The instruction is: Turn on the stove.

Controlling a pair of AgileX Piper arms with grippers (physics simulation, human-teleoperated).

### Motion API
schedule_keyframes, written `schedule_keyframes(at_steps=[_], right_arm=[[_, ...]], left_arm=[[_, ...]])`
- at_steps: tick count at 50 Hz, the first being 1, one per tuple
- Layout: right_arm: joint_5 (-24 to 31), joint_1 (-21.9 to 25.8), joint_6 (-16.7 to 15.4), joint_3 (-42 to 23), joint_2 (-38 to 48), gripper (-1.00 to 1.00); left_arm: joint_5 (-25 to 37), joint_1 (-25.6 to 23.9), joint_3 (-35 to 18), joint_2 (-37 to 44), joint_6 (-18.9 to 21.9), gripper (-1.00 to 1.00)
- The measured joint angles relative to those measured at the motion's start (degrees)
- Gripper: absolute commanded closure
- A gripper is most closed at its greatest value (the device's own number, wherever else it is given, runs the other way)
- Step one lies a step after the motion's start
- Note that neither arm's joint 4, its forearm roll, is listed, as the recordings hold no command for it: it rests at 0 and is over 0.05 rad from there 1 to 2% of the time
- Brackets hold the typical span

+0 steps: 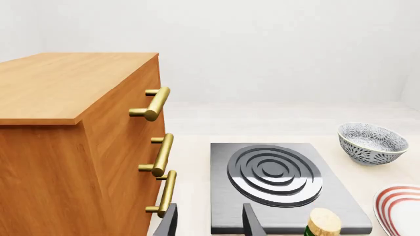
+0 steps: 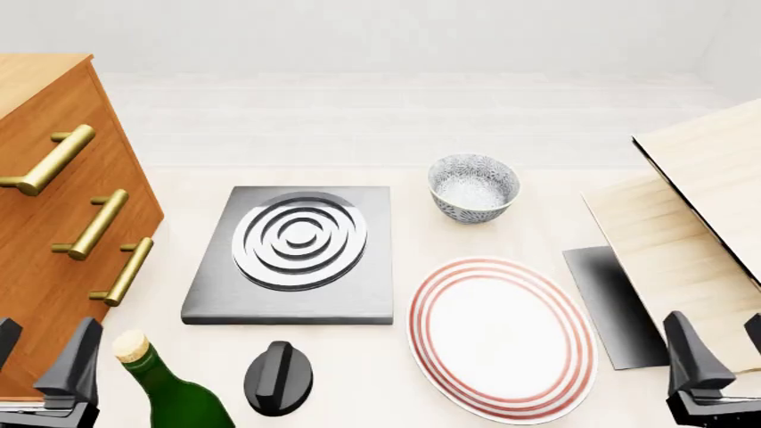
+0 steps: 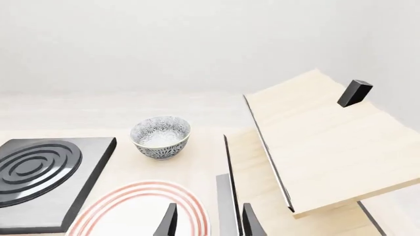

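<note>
Although the stove (image 2: 226,285) sat mid-surface, its knob (image 2: 278,377) lay apart on the near side, ridge running fore-and-aft, just right of the bottle (image 2: 167,388). I judged my left tool (image 2: 42,370) nearer than my right tool (image 2: 719,361); both stood spread, holding nothing.

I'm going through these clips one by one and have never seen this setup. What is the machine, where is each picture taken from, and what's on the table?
These are simulator renders of two robot arms at a table. One picture looks down from above and behind; the other two come from cameras behind each gripper. The left gripper and right gripper both sit open and hold nothing. On the table: the stove, its black knob in front, a red-ringed plate, a patterned bowl, a green bottle, a wooden drawer cabinet and a pale wooden structure on the right.
</note>
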Motion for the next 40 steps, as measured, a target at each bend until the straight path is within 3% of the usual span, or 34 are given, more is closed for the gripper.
schedule_keyframes(at_steps=[25,40], right_arm=[[1.9,4.2,-0.5,-3.1,-1.7,-1.00],[5.5,11.8,-3.6,-9.8,1.9,-1.00]], left_arm=[[-0.1,0.0,-0.2,0.3,0.0,-1.00],[-0.1,0.0,-0.2,0.3,0.0,-1.00]])
